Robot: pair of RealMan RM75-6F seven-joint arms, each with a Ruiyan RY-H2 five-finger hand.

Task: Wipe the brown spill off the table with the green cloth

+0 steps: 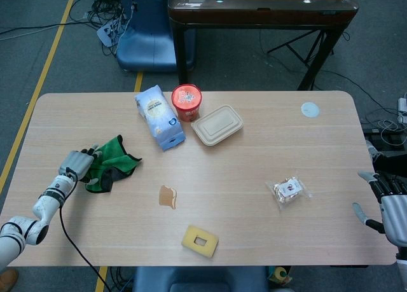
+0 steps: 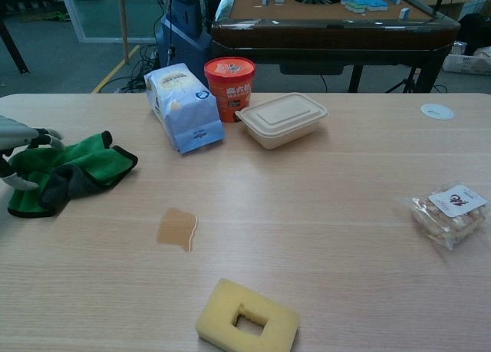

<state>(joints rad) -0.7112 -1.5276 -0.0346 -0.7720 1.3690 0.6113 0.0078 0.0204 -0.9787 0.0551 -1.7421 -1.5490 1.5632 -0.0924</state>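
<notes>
Nearest the robot lies a yellow sponge [image 1: 200, 241] with a hole in its middle, untouched at the front of the table [image 1: 267, 266]. Just beyond it sits the brown spill [image 1: 167, 196], a small flat patch on bare wood, not yet wiped. At the right edge the right hand [image 1: 389, 203] hovers with its fingers spread and nothing in them, apparently parked clear of the work. A clear snack packet [image 1: 290, 189] lies between that hand and the spill. To the left, the left hand [image 1: 75, 165] rests against the crumpled green cloth [image 1: 111, 164], fingers reaching onto the fabric but not visibly closed around it, likely preparing a grasp. Furthest back stand a blue bag [image 1: 158, 117], a red cup [image 1: 186, 102] and a beige lidded box [image 1: 217, 125].
</notes>
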